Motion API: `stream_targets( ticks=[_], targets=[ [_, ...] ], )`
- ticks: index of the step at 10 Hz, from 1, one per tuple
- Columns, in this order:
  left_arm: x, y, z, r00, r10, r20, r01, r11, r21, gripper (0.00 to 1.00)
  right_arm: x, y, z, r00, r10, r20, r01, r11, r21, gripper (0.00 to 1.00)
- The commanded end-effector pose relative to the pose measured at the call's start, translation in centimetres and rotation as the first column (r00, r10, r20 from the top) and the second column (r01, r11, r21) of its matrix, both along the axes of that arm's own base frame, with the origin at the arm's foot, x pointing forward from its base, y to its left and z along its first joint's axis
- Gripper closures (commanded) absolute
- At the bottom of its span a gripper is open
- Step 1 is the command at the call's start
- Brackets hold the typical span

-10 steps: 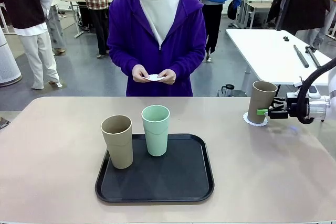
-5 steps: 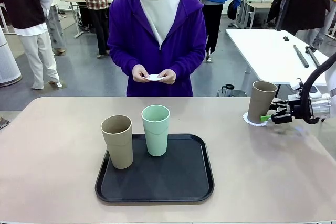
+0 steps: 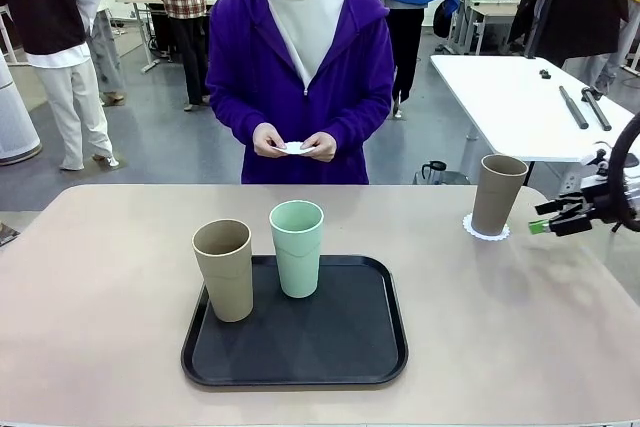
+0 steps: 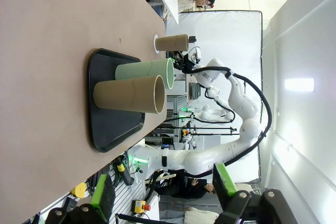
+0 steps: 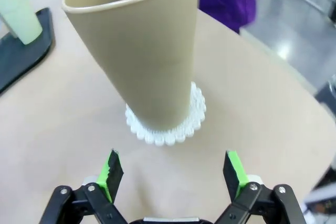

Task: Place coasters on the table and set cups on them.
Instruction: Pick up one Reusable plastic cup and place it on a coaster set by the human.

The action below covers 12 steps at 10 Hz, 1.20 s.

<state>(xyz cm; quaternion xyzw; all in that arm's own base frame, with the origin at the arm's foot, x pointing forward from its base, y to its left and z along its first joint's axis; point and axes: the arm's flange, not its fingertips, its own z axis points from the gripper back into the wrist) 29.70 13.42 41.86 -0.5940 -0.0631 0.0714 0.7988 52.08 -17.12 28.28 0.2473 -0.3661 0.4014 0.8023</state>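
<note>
One of three done. Tray at tabletop's 6 o'clock held tan cup and mint cup, both upright, no coasters under. Left end effector wide, empty. At 3 o'clock second tan cup stood on coaster; right end effector just beside it, wide, empty. At 12 person's hands held white doily, likely next coaster. Two cups left.
</note>
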Motion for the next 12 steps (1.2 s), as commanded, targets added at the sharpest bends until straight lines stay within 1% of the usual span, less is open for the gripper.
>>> stream_targets(
  ticks=[1,2,3,4,5,6,7,8,9,10,11,12],
  targets=[
    [-0.2,0.1,0.1,1.0,0.004,0.008,-0.004,1.0,-0.007,0.0,-3.9,2.5,4.9,0.976,-0.16,-0.148,0.141,0.981,-0.134,0.0],
    [-0.2,0.1,0.1,1.0,0.004,0.008,-0.004,1.0,-0.007,0.0,-5.8,3.7,7.6,0.949,-0.232,-0.213,0.187,0.959,-0.212,0.0],
    [-0.2,0.1,0.1,1.0,0.004,0.008,-0.004,1.0,-0.007,0.0,-7.7,5.3,11.1,0.924,-0.314,-0.218,0.261,0.935,-0.241,0.0],
    [-0.2,0.1,0.1,1.0,0.004,0.008,-0.004,1.0,-0.007,0.0,-9.0,6.8,13.9,0.908,-0.361,-0.213,0.305,0.917,-0.256,0.0],
    [-0.2,0.1,0.1,1.0,0.004,0.008,-0.004,1.0,-0.007,0.0,-10.2,8.6,16.4,0.909,-0.363,-0.206,0.304,0.914,-0.268,0.0],
    [-0.2,0.1,0.1,1.0,0.004,0.008,-0.004,1.0,-0.007,0.0,-11.0,10.6,18.3,0.896,-0.39,-0.21,0.323,0.9,-0.294,0.0],
    [-0.2,0.1,0.1,1.0,0.004,0.008,-0.004,1.0,-0.007,0.0,-11.6,12.6,19.8,0.882,-0.423,-0.206,0.346,0.88,-0.326,0.0],
    [-0.2,0.1,0.1,1.0,0.004,0.008,-0.004,1.0,-0.007,0.0,-11.9,14.6,21.3,0.859,-0.47,-0.202,0.38,0.85,-0.364,0.0],
    [-0.2,0.1,0.1,1.0,0.004,0.008,-0.004,1.0,-0.007,0.0,-12.0,15.8,22.0,0.828,-0.524,-0.201,0.405,0.806,-0.431,0.0],
    [-0.2,0.1,0.1,1.0,0.004,0.008,-0.004,1.0,-0.007,0.0,-12.0,17.0,22.9,0.794,-0.577,-0.19,0.443,0.764,-0.47,0.0],
    [-0.2,0.1,0.1,1.0,0.004,0.008,-0.004,1.0,-0.007,0.0,-12.0,18.2,23.7,0.776,-0.599,-0.196,0.444,0.741,-0.504,0.0],
    [-0.2,0.1,0.1,1.0,0.004,0.008,-0.004,1.0,-0.007,0.0,-12.0,19.2,24.2,0.776,-0.585,-0.238,0.402,0.748,-0.528,0.0]
  ],
)
